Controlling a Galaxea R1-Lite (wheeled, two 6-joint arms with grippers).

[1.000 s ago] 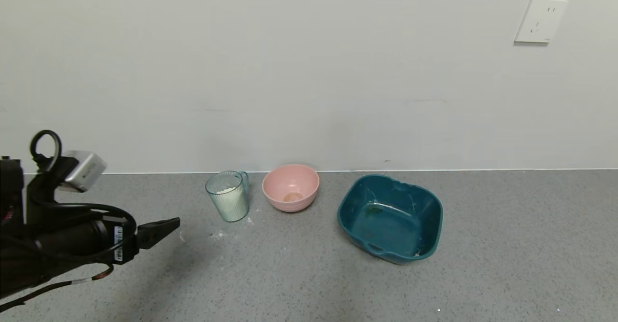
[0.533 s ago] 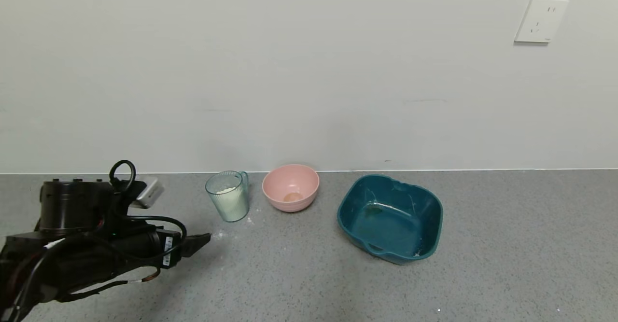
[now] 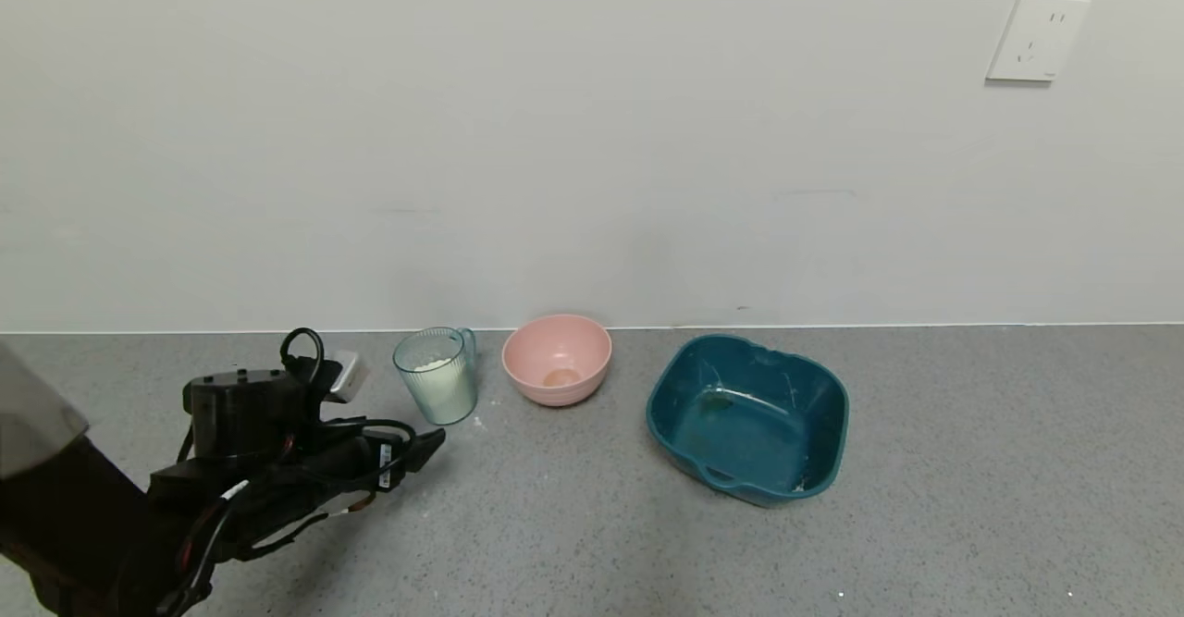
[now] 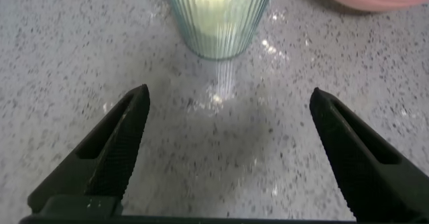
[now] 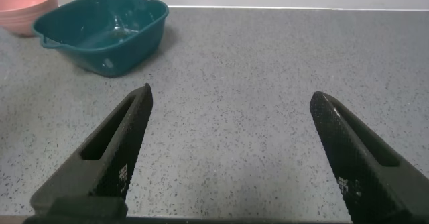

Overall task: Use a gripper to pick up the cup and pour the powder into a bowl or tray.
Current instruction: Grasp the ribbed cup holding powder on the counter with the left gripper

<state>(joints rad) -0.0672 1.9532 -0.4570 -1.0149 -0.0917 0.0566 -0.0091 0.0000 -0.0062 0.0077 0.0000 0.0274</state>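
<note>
My left wrist sticker (image 3: 384,456): white with dark marks, too small for me to read.
My right finger (image 5: 107,157): pale print near the base, not legible.
My other right finger (image 5: 365,158): the same faint print, not legible.
Wall socket (image 3: 1035,40): a tiny dark mark at the lower edge, unreadable.
Cup, bowl, tub: I can read nothing on them.

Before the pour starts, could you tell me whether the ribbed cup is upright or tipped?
Upright: the cup stands on its base on the counter, rim up, white powder inside, with the open left gripper just short of it.
</note>
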